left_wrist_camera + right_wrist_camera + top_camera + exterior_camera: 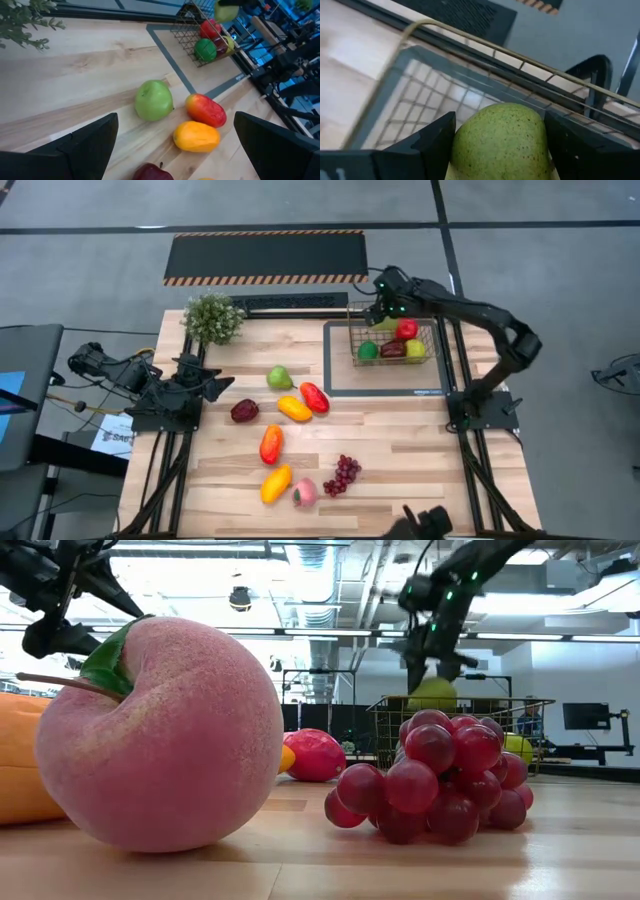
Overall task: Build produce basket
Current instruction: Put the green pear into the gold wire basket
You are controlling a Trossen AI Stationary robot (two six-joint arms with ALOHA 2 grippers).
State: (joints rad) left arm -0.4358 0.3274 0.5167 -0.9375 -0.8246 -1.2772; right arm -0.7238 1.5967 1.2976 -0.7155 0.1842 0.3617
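The wire-mesh basket (392,340) stands on a grey-framed mat (340,375) at the far right. It holds a green lime (368,350), a red fruit (406,329), a dark red piece (393,349) and a yellow-green one (415,348). My right gripper (384,316) is opening to let go of a green pear (502,140) over the basket's far left corner, about at rim height in the low view (432,693). My left gripper (218,385) is open and empty at the table's left side. The other fruits lie on the wood. My right gripper is opening its two fingers at the green pear's two opposite sides (462,142), coming from above and pointing down. The pear is between the opening fingers over the basket's mesh floor (430,110), clear of the fruits in it.
On the table lie a green pear (279,377), a red mango (314,397), an orange one (294,408), a dark red apple (244,411), a red-orange fruit (270,444), a yellow one (276,483), a peach (304,493) and grapes (343,474). A potted plant (212,318) stands far left.
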